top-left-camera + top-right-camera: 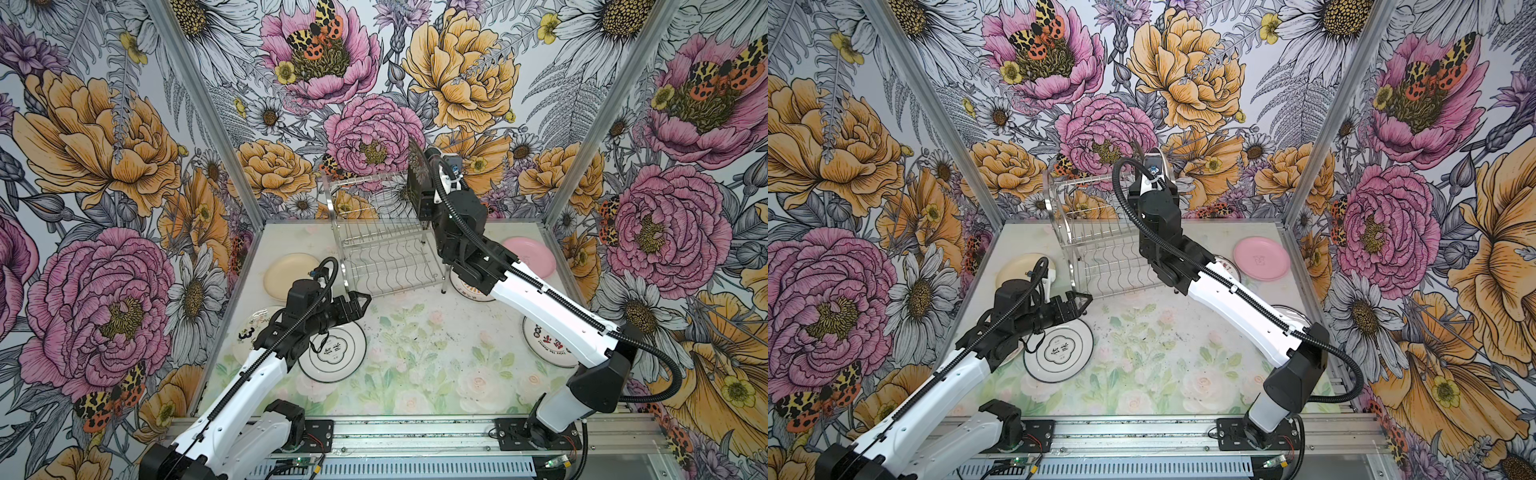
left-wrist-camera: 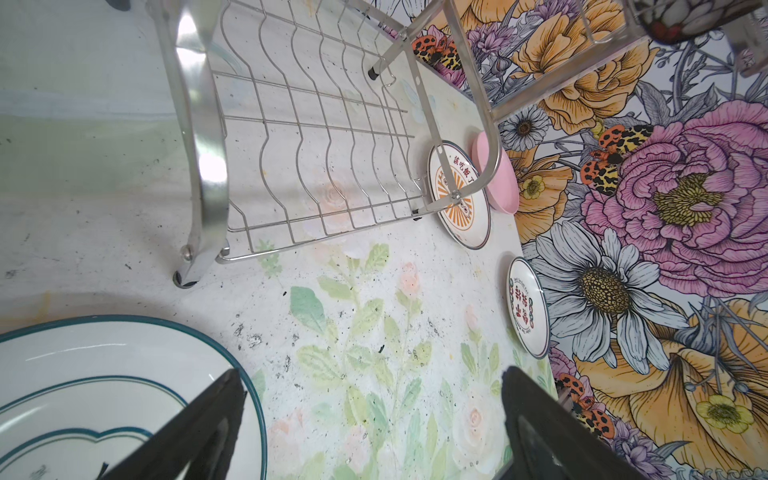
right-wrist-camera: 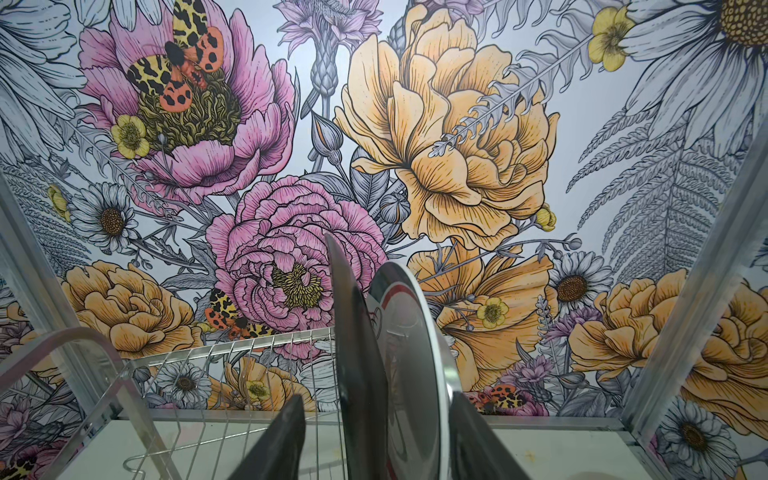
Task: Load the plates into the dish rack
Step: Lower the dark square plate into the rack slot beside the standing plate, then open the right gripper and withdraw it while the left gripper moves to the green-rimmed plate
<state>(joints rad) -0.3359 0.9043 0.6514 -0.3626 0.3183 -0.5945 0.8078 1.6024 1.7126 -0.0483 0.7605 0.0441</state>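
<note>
Right wrist view: two plates stand on edge in the dish rack [image 3: 232, 353], close side by side. One is a dark plate [image 3: 357, 353], the other a white-rimmed plate [image 3: 415, 332] with a red band. Right gripper [image 3: 376, 399] straddles the pair. Its jaws are parted: rack wires show through a gap between one finger [image 3: 286, 436] and the dark plate. The opposite finger sits right at the white rim; whether it touches, I cannot tell from this angle. No squeeze on either plate is visible.

In a top view the dark plate [image 1: 415, 174] stands upright at the right end of the rack's upper tier, with the right arm [image 1: 519, 286] reaching up to it.

Left gripper [image 2: 370, 415]: jaws spread wide and empty. It hovers low over the table [image 1: 415, 353], near the rack's front left foot and partly above the teal-rimmed plate [image 2: 83, 374].

Lying flat on the table:
- cream plate [image 1: 286, 274], left of the rack
- plate with black marks [image 1: 253, 332], partly under the left arm [image 1: 249, 374]
- orange sunburst plate [image 2: 459, 195], at the rack's right foot
- pink plate [image 1: 534, 255], just beside the sunburst one
- plate with red characters [image 1: 544, 340], near the right edge, partly under the right arm
</note>
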